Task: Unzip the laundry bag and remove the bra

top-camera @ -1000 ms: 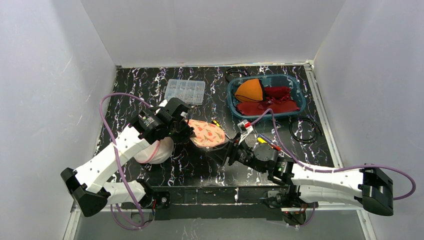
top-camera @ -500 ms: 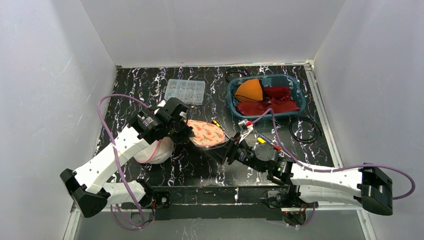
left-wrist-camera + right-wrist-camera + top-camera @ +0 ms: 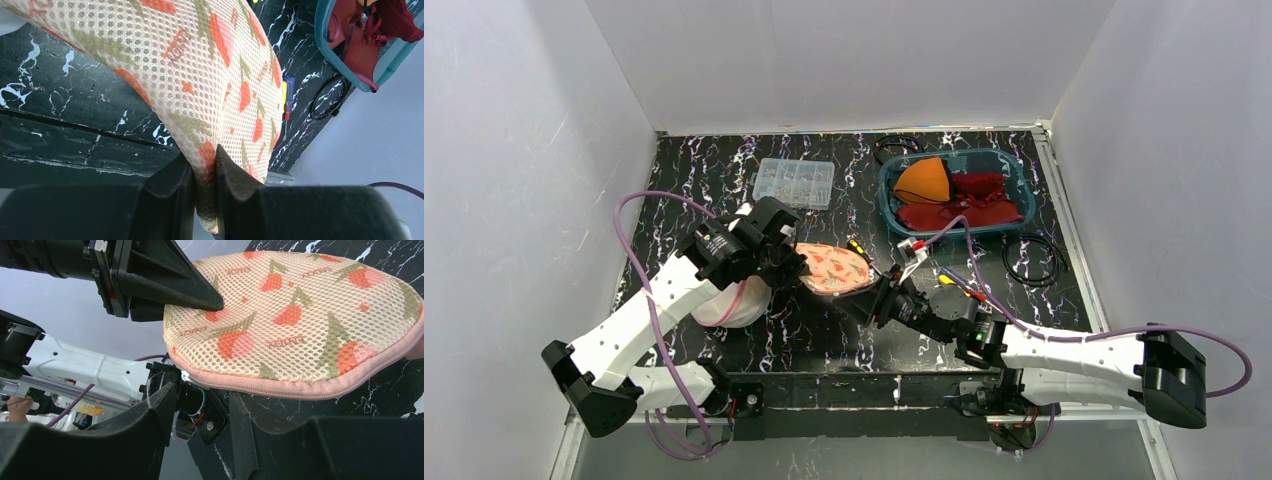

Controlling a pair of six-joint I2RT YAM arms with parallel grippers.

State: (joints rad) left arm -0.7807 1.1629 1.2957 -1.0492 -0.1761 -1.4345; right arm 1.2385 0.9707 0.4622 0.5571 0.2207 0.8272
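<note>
The laundry bag [image 3: 834,267] is a round mesh pouch with a red fruit print and a pink zipped rim, held well above the table. My left gripper [image 3: 796,266] is shut on its left edge; the mesh is pinched between the jaws in the left wrist view [image 3: 205,167]. My right gripper [image 3: 873,299] is open at the bag's near right edge. In the right wrist view [image 3: 200,400] the pink rim [image 3: 310,385] and a small white zipper pull [image 3: 186,375] sit just above the gap. The bag looks zipped. No bra shows.
A white rounded cloth thing with pink trim [image 3: 736,302] lies under my left arm. A teal basket [image 3: 885,196] holds red cloth and an orange piece. A clear plastic box [image 3: 794,182], black cable loops [image 3: 1034,258] and small screwdrivers [image 3: 959,283] lie around.
My right gripper has moved left and closer to the bag's rim. My left gripper, still holding the bag, has shifted slightly left.
</note>
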